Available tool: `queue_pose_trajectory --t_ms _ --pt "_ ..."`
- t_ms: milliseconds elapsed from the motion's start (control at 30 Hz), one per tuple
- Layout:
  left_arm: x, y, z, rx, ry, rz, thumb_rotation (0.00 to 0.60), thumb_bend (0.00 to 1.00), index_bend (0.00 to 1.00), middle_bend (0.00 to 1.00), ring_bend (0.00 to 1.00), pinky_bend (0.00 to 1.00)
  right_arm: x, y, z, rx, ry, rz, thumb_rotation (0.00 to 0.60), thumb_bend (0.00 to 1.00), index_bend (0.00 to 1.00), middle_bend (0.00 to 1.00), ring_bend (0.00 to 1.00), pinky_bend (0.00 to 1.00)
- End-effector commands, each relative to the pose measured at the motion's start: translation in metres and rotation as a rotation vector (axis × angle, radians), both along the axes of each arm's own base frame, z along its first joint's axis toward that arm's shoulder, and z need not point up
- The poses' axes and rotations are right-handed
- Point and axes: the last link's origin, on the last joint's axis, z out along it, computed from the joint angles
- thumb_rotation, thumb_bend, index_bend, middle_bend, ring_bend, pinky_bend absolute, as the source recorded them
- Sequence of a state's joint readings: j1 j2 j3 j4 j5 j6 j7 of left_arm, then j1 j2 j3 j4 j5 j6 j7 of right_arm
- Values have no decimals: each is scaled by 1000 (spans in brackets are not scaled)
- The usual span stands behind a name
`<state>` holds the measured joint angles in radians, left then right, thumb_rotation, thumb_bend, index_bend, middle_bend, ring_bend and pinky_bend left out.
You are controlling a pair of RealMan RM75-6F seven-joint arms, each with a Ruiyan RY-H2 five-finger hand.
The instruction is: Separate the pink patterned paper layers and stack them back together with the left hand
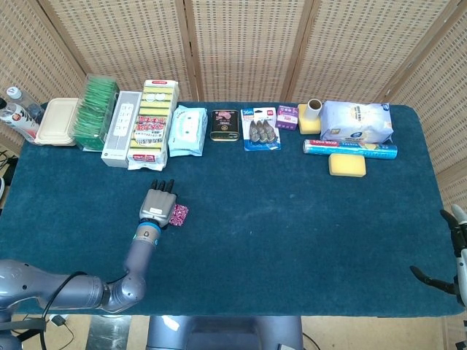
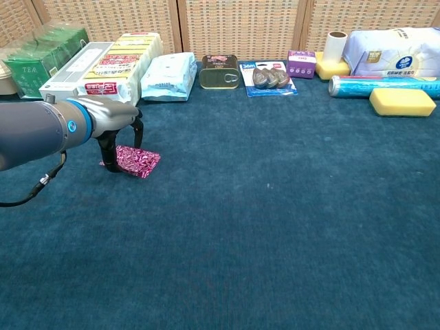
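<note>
Two views: we see one desk [image 1: 292, 233], covered in dark blue cloth, filling most of both pictures.
Back row, left part: we find a green tea package [image 1: 95, 113], a white power strip box [image 1: 121, 127], a yellow and red sponge pack [image 1: 152, 122] and a pale blue wipes pack [image 1: 187, 130] standing side by side along the far edge.
Back row, right part: we see a white tissue bag [image 1: 356, 121], with a blue foil roll [image 1: 350, 149] lying crosswise in front of it and a yellow sponge [image 1: 346, 165] just nearer than the roll.
Left robot hand: we see the left robot hand [image 1: 157, 205] palm down over the left part of the desk, its fingers pointing toward the back row; in the chest view its dark fingers [image 2: 104, 150] reach down to the left end of the paper, but we cannot tell whether they pinch it or only touch it.
Right robot hand: we see only part of the right robot hand [image 1: 449, 255] at the right edge of the head view, off the desk; its fingers look spread with nothing in them.
Pink paper: we see the pink patterned paper [image 2: 135, 160] lying flat on the desk as one small folded stack, just right of the left robot hand and well in front of the sponge pack.
Long axis: in the chest view its longer side runs left to right, with the right end turned slightly toward us.
</note>
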<state>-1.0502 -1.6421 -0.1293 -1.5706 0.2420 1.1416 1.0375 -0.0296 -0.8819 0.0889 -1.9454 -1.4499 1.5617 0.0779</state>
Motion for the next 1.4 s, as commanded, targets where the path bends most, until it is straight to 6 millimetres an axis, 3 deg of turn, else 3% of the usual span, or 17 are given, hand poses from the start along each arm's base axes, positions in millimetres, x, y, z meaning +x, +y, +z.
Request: queue_pose_trajectory --t_ms 33,700,1033,1133,1267,1400 --pt "1 0 -1 0 -1 -1 600 245 369 0 39 26 0 0 0 0 0 0 600 12 0 0 0 0" --pt "3 0 -5 11 18 -19 600 244 296 0 39 26 -1 0 1 -6 -5 1 600 11 0 0 0 0" --pt "4 0 -1 18 5 -21 600 245 212 0 40 26 -1 0 3 -7 -7 2 600 11 0 0 0 0" --pt "6 -1 7 29 -24 -28 600 244 162 0 37 26 -1 0 2 -6 -4 2 600 12 0 0 0 0" --pt "3 -11 37 57 -107 -75 600 240 8 0 3 26 -1 -1 0 -2 1 -1 600 11 0 0 0 0" --pt "-5 -25 63 78 -173 -134 600 231 0 0 0 26 -1 -1 -1 2 7 -1 600 12 0 0 0 0"
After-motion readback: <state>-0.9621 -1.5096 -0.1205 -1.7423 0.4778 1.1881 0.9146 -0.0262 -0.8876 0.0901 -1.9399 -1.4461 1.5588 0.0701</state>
